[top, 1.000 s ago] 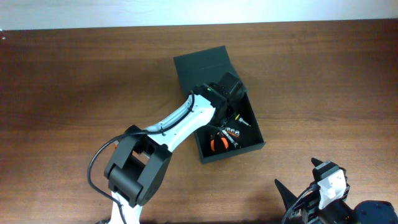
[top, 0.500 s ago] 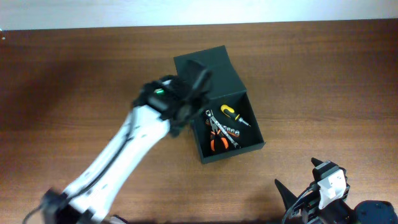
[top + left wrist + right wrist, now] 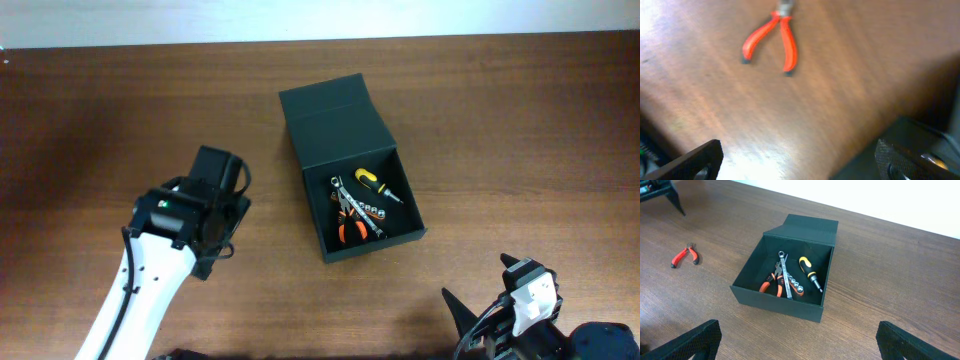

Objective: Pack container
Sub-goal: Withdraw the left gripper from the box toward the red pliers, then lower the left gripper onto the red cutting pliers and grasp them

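Observation:
The container (image 3: pixel 400 238) is a dark green-black box in the middle of the table, with its flap lid (image 3: pixel 335 115) folded back. Inside lie a yellow-handled screwdriver (image 3: pixel 374 183), a wrench (image 3: pixel 356 207) and orange-handled pliers (image 3: pixel 349 231). Red-handled pliers (image 3: pixel 686 255) lie on the wood left of the box; the left wrist view shows them (image 3: pixel 771 41) ahead of my left gripper (image 3: pixel 800 165), which is open and holds nothing. From overhead the left gripper (image 3: pixel 222 170) hangs left of the box. My right gripper (image 3: pixel 802 342) is open, near the table's front edge.
Bare brown wood surrounds the box on all sides. A pale wall strip (image 3: pixel 300 20) runs along the table's far edge. My left arm (image 3: pixel 150 270) stretches from the front edge towards the box's left side.
My left arm has pulled back from over the container to the left and front, and its jaws have spread wide. The right arm has not moved.

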